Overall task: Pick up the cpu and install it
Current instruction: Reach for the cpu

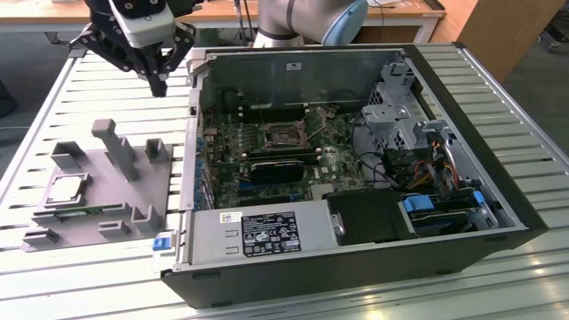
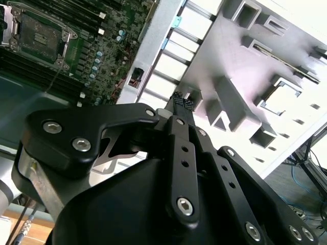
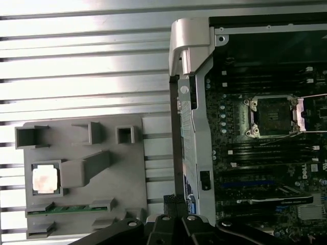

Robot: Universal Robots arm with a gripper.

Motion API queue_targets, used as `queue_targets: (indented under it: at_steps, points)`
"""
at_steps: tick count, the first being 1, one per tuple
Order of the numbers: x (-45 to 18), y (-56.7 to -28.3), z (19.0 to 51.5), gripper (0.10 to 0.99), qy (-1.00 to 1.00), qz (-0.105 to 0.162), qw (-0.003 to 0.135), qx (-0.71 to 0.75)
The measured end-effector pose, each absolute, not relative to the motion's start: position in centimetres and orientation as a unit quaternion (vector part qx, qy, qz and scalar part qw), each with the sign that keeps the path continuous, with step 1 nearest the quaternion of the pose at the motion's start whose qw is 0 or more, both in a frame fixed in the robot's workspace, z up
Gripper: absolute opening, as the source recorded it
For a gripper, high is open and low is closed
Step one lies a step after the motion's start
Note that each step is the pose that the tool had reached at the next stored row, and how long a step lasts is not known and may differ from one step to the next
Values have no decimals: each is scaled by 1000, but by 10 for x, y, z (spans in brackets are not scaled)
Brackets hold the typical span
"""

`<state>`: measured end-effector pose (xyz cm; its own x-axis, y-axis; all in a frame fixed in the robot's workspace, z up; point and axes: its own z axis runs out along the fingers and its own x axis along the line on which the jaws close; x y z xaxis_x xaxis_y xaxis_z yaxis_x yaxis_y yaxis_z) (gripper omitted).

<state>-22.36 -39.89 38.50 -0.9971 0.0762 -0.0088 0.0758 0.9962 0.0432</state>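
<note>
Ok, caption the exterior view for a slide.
Gripper hovers over the table; the cpu sits in its grey tray beside the open computer case.

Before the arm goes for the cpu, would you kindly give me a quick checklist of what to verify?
1. cpu seated in its grey tray pocket: ok.
2. Nothing lying over the cpu: ok.
3. gripper carrying nothing: ok.
4. Jaws open for a grasp: not ok, they look shut.
5. socket empty and open: ok, as far as it shows.
6. Gripper above the cpu: not ok, it hangs away from it, near the case.
</note>
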Motion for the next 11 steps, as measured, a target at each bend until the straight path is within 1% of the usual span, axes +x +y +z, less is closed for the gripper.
queue_targets:
  at_steps: [11]
  points:
    - [-226, -399, 384, 106, 999, 21, 4, 38]
